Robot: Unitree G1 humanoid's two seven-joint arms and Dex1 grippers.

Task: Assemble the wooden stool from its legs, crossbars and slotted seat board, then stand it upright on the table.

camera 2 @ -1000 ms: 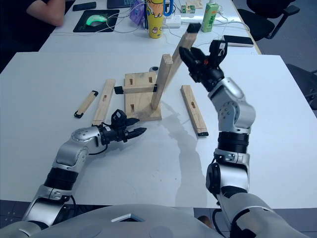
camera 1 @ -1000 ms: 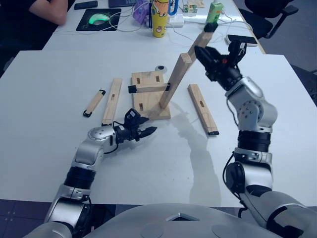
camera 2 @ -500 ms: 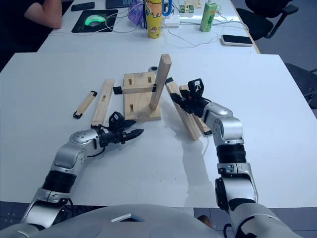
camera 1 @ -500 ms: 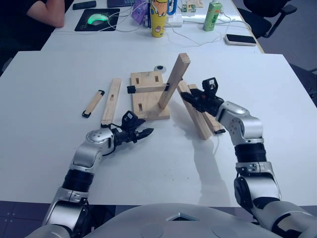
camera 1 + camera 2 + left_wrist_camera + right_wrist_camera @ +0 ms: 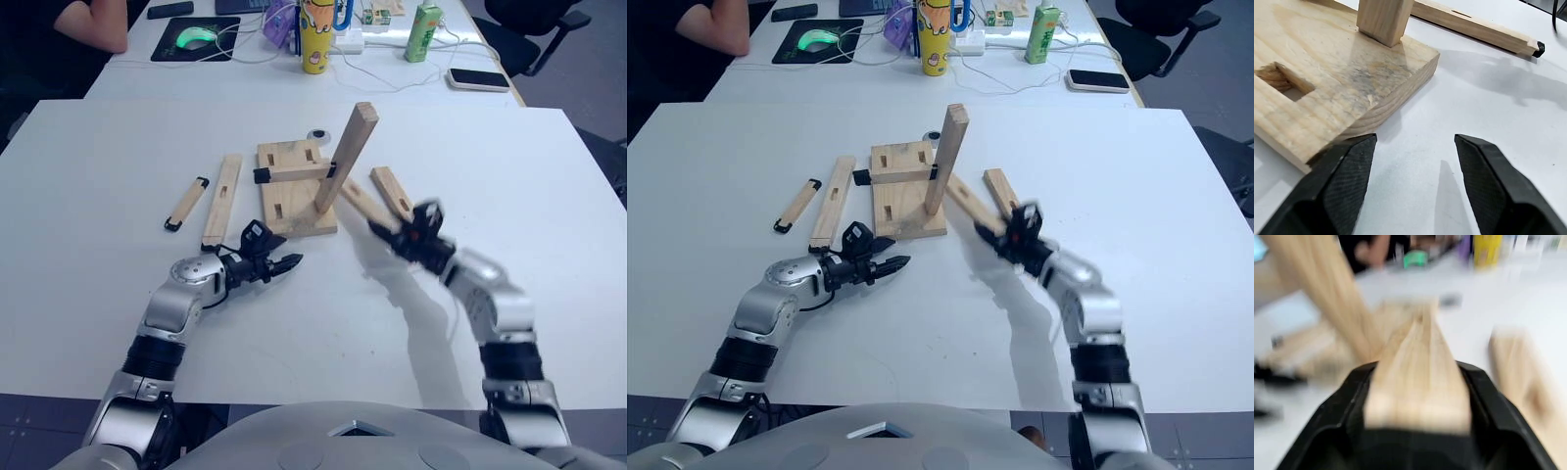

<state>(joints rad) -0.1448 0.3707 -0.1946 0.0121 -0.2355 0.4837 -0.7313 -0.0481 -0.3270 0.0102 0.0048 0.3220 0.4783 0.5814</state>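
The slotted seat board (image 5: pixel 294 191) lies flat mid-table with one leg (image 5: pixel 345 157) standing tilted in it and a black-tipped crossbar (image 5: pixel 292 174) across its top. My right gripper (image 5: pixel 409 235) is shut on another wooden leg (image 5: pixel 1418 367), held low just right of the board, its far end pointing at the board. A further leg (image 5: pixel 394 193) lies on the table behind it. Left of the board lie a long leg (image 5: pixel 222 199) and a short crossbar (image 5: pixel 186 203). My left gripper (image 5: pixel 1415 142) is open, empty, just off the board's near corner (image 5: pixel 1327 63).
A small round part (image 5: pixel 316 134) sits behind the board. The table behind holds a yellow cup (image 5: pixel 315 39), a green carton (image 5: pixel 423 18), a phone (image 5: pixel 478 78) and a mouse pad (image 5: pixel 194 39). The white table's near half is bare.
My right arm brought its leg down from high above the board to low over the table, right of the board. The left arm barely moved.
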